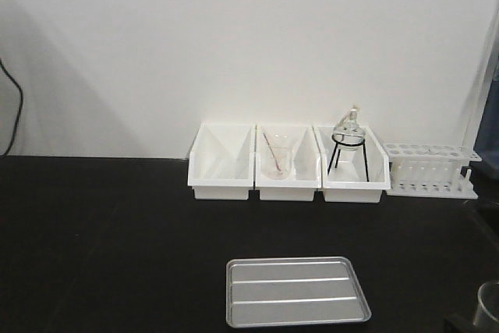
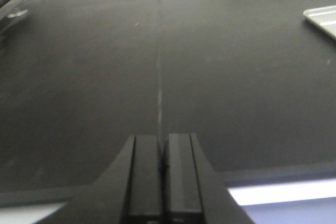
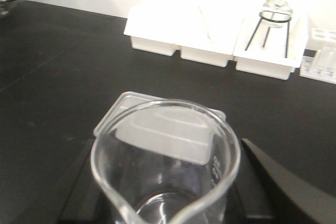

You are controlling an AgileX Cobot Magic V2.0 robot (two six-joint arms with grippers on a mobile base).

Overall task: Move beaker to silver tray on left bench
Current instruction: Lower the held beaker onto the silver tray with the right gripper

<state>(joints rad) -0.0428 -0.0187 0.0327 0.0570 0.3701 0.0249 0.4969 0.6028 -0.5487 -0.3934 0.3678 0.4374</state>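
The beaker [image 3: 165, 166] is upright between the right fingers [image 3: 273, 182], which seem clamped on its sides. It is near the counter's [image 1: 101, 239] front right corner, short of the silver tray [image 1: 296, 292] at the front edge. The left fingers [image 2: 181, 174] are pressed together, idle and out of the way.

A plain white wall [image 1: 249, 29] rises behind the matte black worktop [image 1: 101, 247] — evenly lit, with a soft grey shadow at its left side, where a dark cable [image 1: 14, 107] hangs. A faint pale seam [image 2: 159, 77] runs across the worktop.
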